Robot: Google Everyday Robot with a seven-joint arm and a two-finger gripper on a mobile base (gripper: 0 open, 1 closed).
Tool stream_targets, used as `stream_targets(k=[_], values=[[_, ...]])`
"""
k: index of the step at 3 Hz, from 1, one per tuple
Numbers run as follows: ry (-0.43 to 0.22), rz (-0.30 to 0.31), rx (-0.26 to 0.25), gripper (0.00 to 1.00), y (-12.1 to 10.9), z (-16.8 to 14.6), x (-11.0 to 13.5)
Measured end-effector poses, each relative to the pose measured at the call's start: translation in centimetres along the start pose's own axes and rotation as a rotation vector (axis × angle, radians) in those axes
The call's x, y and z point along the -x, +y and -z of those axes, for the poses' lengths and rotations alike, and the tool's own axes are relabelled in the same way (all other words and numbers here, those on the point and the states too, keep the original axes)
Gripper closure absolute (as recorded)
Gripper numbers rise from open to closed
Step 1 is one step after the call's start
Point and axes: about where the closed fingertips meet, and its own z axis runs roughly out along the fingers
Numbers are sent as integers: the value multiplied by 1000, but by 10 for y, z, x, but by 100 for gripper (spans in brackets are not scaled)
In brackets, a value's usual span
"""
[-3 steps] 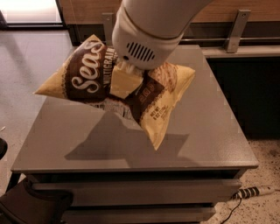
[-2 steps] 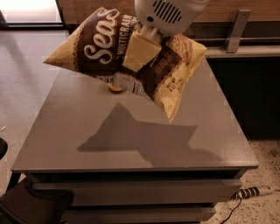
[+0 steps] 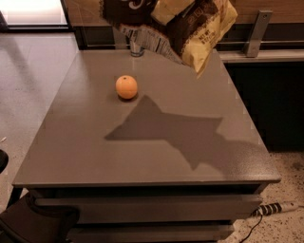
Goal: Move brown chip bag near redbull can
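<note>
The brown chip bag (image 3: 199, 33) hangs in the air above the far edge of the grey table (image 3: 85, 156), its top cut off by the frame. My gripper (image 3: 172, 9) is at the top edge, shut on the bag's middle; only a pale finger shows. The redbull can (image 3: 137, 49) stands at the table's far edge, just below and behind the bag; only its lower part shows. The bag's shadow lies across the table's middle.
A round orange (image 3: 126, 87) sits on the table, in front of the can. A metal bracket (image 3: 256, 32) and a dark cabinet stand at the right rear. A power strip (image 3: 278, 208) lies on the floor at lower right.
The gripper has lifted the bag higher and toward the far edge. The gripper's body has left the frame. The orange and the can's base, hidden before, now show.
</note>
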Motion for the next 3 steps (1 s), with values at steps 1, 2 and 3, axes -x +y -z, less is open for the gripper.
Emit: stream_targets(k=[1, 2, 3], values=[[-26, -51, -64, 100, -21, 8, -8], [-53, -56, -97, 100, -28, 11, -3], [-50, -59, -98, 100, -30, 11, -4]])
